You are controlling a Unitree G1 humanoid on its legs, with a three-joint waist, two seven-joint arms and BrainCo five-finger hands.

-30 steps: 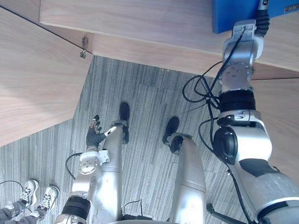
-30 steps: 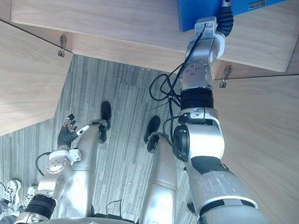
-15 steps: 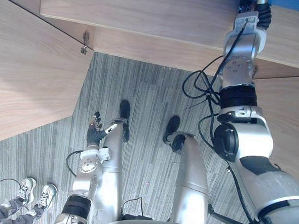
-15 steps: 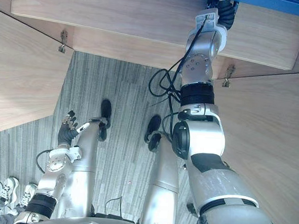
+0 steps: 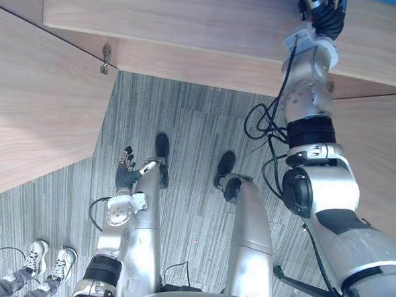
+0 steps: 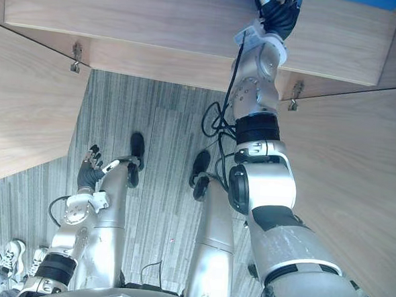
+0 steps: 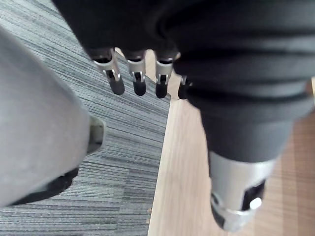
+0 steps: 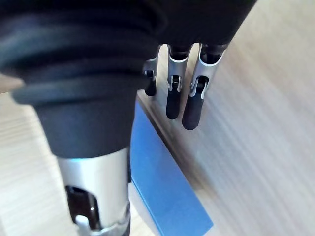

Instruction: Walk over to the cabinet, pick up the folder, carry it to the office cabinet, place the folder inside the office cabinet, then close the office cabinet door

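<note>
The blue folder (image 8: 165, 189) lies flat on the wooden shelf (image 5: 192, 20) inside the office cabinet; in the right eye view a strip of the folder (image 6: 372, 1) shows at the top edge. My right hand (image 5: 322, 13) is stretched out over the shelf just short of the folder. Its fingers (image 8: 193, 101) are straight and hold nothing. My left hand (image 5: 124, 175) hangs low beside my body, open and empty, with straight fingers (image 7: 125, 81).
The cabinet's left door (image 5: 39, 105) stands swung open on my left and its right door (image 5: 379, 159) on my right, with hinges (image 6: 294, 97) at the shelf's front. Grey striped carpet (image 5: 192, 128) lies between them. A person's white shoes (image 5: 50, 260) stand at the lower left.
The folder has gone deeper into the cabinet, toward the view's top edge. My right hand has let go of it and its fingers have straightened. The left hand has not moved.
</note>
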